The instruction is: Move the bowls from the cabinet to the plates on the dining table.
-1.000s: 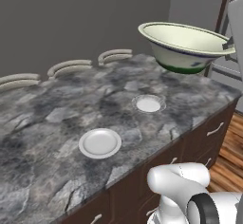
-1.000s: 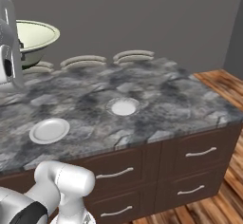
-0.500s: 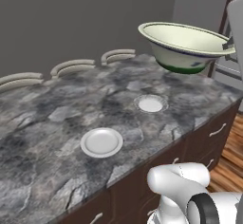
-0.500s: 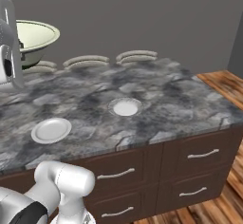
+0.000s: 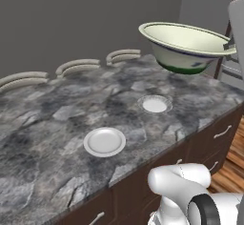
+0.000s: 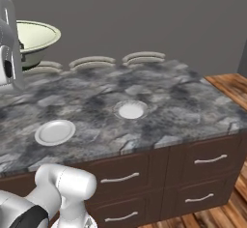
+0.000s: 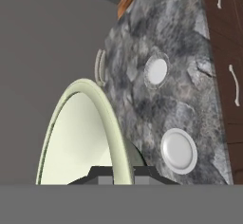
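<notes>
Over the dining table (image 5: 57, 124) in the left base view, the cream-and-green bowl (image 5: 186, 45) hangs in the air, tilted, above the far right end of the stone top, with the two plates lying below it, the near plate (image 5: 105, 141) and the far plate (image 5: 155, 104) well apart. From the right base view the bowl (image 6: 34, 38) sits high at the left behind the white arm, both plates bare on the marble. Down the hand view, the gripper (image 7: 122, 173) is clamped on the bowl's rim, a dark finger on either side.
</notes>
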Robot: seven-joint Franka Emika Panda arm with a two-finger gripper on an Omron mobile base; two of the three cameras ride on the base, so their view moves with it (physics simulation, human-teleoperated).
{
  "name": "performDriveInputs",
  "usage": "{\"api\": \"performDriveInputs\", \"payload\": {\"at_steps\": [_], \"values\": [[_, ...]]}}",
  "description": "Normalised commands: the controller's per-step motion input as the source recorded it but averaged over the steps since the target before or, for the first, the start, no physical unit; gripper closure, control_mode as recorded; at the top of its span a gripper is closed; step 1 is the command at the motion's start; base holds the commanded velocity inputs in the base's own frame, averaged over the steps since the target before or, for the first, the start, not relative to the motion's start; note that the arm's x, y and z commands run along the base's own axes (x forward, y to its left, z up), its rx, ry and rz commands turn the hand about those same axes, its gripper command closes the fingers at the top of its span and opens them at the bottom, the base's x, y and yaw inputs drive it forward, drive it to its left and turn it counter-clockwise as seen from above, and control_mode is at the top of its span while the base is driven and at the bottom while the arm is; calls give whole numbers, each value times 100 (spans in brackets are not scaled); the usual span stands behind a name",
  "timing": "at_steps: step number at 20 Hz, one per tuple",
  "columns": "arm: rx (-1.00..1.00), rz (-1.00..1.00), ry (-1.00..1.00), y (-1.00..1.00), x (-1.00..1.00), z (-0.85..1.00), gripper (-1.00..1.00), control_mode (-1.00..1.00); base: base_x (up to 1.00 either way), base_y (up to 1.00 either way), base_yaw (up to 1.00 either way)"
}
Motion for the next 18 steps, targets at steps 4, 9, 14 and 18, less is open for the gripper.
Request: {"api": "performDriveInputs", "payload": {"at_steps": [4,9,14,18], "values": [[0,0,0,0,0,0,100,100,4,0,4],[0,0,0,0,0,0,100,100,4,-1,-3],[0,0,0,0,0,0,100,100,2,-1,0],[0,0,1,0,0,-13,100,-100,1,0,0]]}}
